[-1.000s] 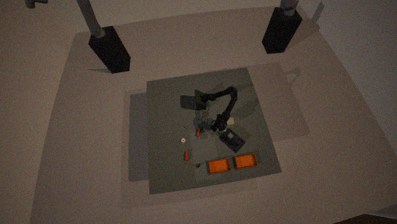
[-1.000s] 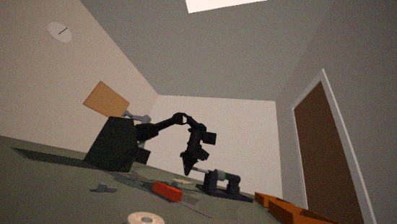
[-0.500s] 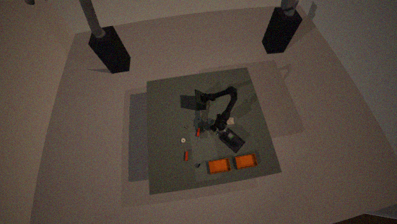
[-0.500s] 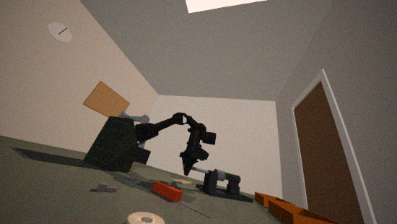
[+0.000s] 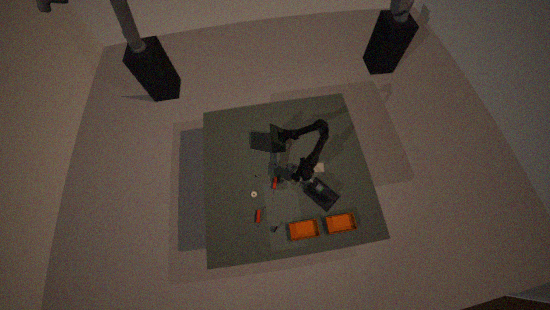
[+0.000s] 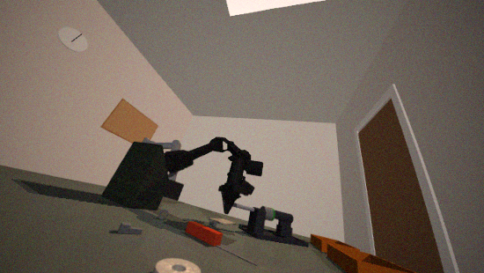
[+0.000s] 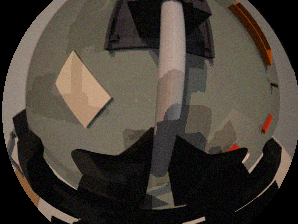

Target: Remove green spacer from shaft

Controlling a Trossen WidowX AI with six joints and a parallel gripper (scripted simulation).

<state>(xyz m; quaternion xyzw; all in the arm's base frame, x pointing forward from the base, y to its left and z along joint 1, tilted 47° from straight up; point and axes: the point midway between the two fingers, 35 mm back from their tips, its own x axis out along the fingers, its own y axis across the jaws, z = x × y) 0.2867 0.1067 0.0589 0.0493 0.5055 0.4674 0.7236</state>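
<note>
My gripper [image 5: 305, 179] [image 6: 229, 209] [image 7: 158, 131] is shut on the free end of the pale grey shaft [image 6: 245, 207] [image 7: 171, 55]. The shaft runs from my fingers into the dark fixture [image 5: 327, 201] [image 6: 275, 238], which has two upright blocks. In the exterior view, the near block [image 6: 256, 222] is on my side and the housing block [image 6: 284, 226] stands farther off. The green spacer [image 6: 274, 214] shows as a thin ring between the blocks, on the housing side, next to a grey spacer [image 6: 268, 213]. It is up at shaft height. Other spacers cannot be told apart, and the wrist view hides them.
A pale square [image 5: 320, 167] [image 6: 223, 222] [image 7: 82, 90] lies beside the fixture. Two orange bins [image 5: 303, 230] [image 5: 341, 223] stand beyond it. A red-handled tool [image 5: 274, 183] [image 6: 202, 232], another red piece [image 5: 258, 216], a pale ring [image 5: 253, 196] [image 6: 167, 267] and a small grey part [image 6: 128, 229] lie around.
</note>
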